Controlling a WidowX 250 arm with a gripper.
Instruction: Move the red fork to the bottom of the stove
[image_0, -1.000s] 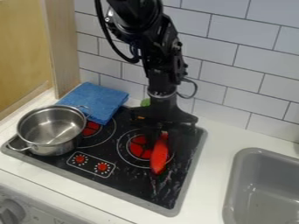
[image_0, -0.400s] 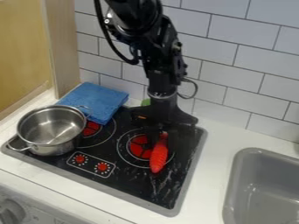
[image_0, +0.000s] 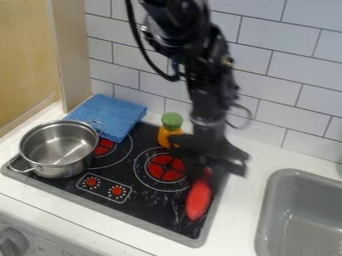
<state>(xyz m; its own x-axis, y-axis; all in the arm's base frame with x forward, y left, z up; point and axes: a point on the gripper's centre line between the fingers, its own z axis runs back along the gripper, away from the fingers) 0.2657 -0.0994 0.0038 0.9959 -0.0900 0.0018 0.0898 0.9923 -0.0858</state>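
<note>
To carry it off well, the tool (image_0: 206, 177) needed to ease the fork (image_0: 198, 200) towards the front rim (image_0: 133, 220) of the stove (image_0: 150, 207) — low and unhurried, clear of the side rim (image_0: 212, 216) — and let go only once it lay steady on the black top. As far as could be made out, the tool had the fork's upper end gripped, near the burner (image_0: 166, 167) on the stove's sink side. The fork looked red, long and rounded, its free end pointing frontward, with no tines distinguishable.
</note>
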